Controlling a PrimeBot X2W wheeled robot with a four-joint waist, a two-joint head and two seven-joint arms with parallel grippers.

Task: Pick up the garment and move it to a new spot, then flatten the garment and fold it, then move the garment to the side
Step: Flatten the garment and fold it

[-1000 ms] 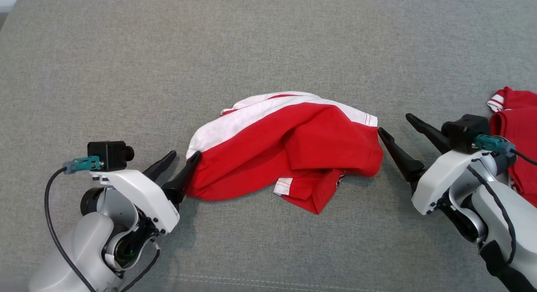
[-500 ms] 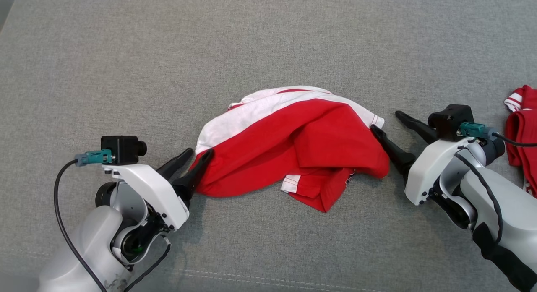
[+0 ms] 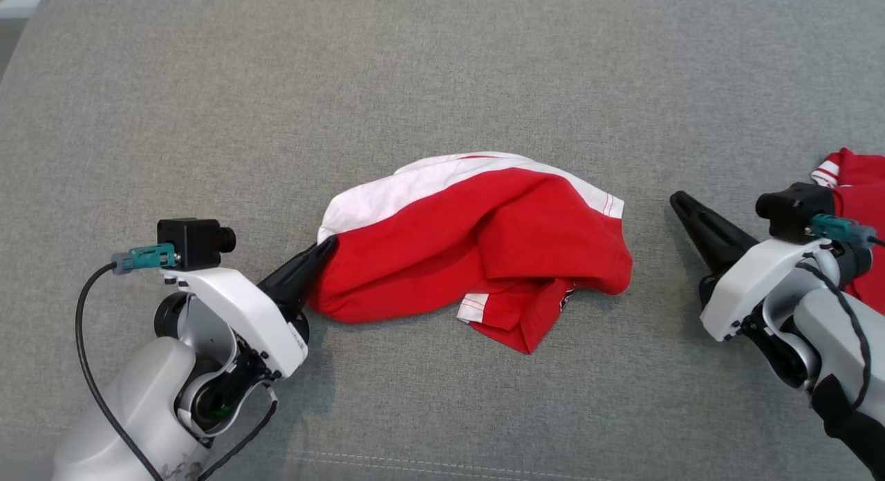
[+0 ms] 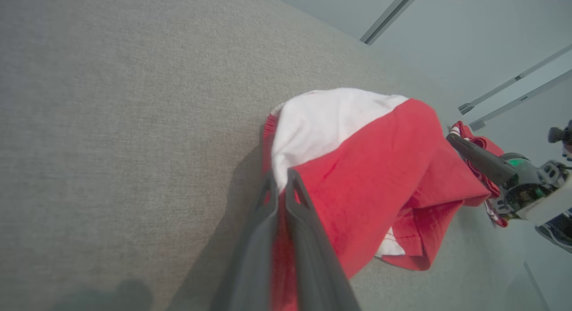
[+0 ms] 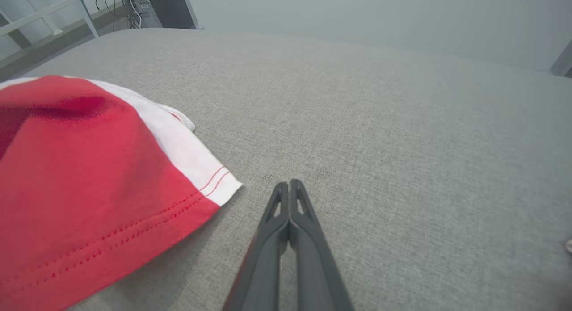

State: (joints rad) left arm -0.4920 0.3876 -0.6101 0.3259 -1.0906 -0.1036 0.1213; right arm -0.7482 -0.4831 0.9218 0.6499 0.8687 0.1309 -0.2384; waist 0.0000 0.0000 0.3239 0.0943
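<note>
Surface: a grey upholstered surface (image 3: 442,66), with a line of stitching near its front edge, carried everything
Garment: the garment (image 3: 477,246), red with a broad white band (image 3: 415,191) along its far side, lay crumpled in a heap at the middle of the surface; folds ran across the red part, and a hemmed flap with a small white patch stuck out at the front, toward the robot
Left hand: the left hand (image 3: 323,247) was clenched on the garment's left edge, just where the white band met the red; the left wrist view showed its fingers (image 4: 261,230) pinched together with red cloth caught between them
Right hand: the right hand (image 3: 679,200) was clenched on nothing, its two fingers pressed flat together; it stood to the right of the garment, near it but apart, with bare grey surface between them
Right wrist view: the closed tips pointed across bare surface, and the garment's stitched hem corner (image 5: 219,188) lay just to their left, not touching
Second garment: another red garment (image 3: 854,184) with white-striped trim lay at the far right edge of the head view, partly behind the right arm and well apart from the heap
</note>
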